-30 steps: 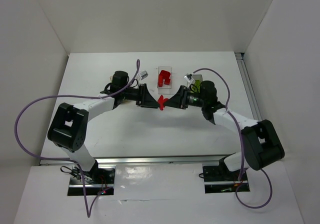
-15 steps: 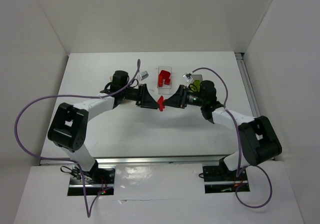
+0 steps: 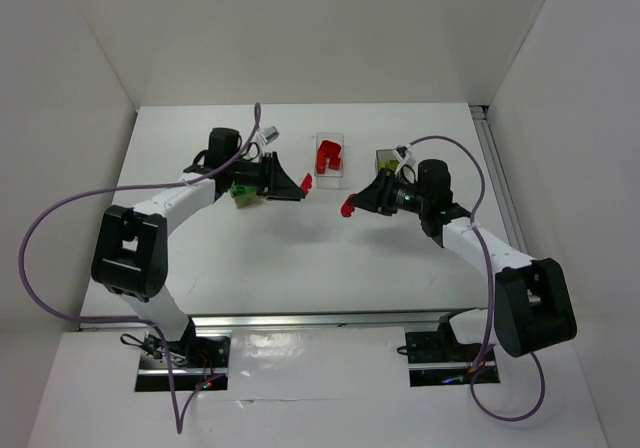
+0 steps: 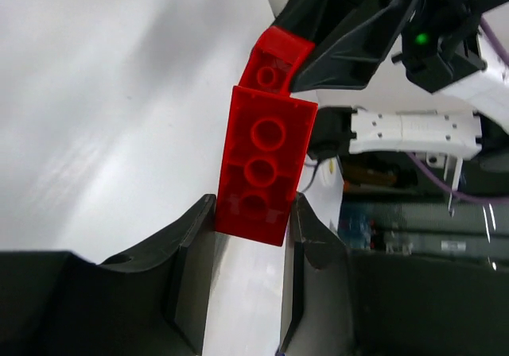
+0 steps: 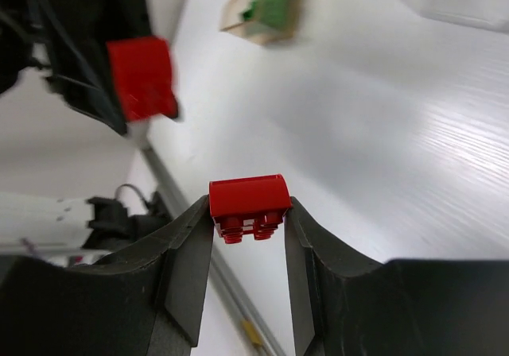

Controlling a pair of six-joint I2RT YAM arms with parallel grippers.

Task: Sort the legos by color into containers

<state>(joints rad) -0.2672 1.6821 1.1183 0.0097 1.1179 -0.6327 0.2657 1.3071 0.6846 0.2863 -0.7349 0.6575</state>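
Left gripper [image 4: 253, 207] clamps a brick [image 4: 266, 161], right gripper [image 5: 246, 209] a red piece [image 5: 248, 199]; release each squarely over the apparently clear bin [image 3: 330, 138].

You work in a robotics lab cell: white table [image 3: 300, 258], plain white walls [image 3: 300, 28] enclosing it, aluminium rail [image 3: 320, 319], loose purple cables [image 3: 45, 223].

White table [image 3: 300, 258] within 3 plain white walls [image 3: 300, 28], soft even light.
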